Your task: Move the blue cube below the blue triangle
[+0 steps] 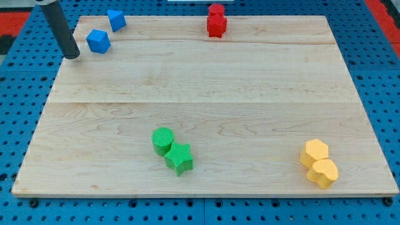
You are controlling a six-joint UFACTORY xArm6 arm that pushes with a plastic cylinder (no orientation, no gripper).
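ctr open | green pair (172, 149) btm-mid | yellow pair (319, 164) btm-right

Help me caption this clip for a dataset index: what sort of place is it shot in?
Most likely a robotics lab bench for tabletop pushing trials. A wooden board lies on a blue perforated base, small coloured blocks such as the blue cube are scattered on it, and my tip rests just left of that cube.

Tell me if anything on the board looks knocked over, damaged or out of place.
Nothing stands out. The blue cube sits just below-left of the blue triangle, and my tip rests left of the cube, apart from it.
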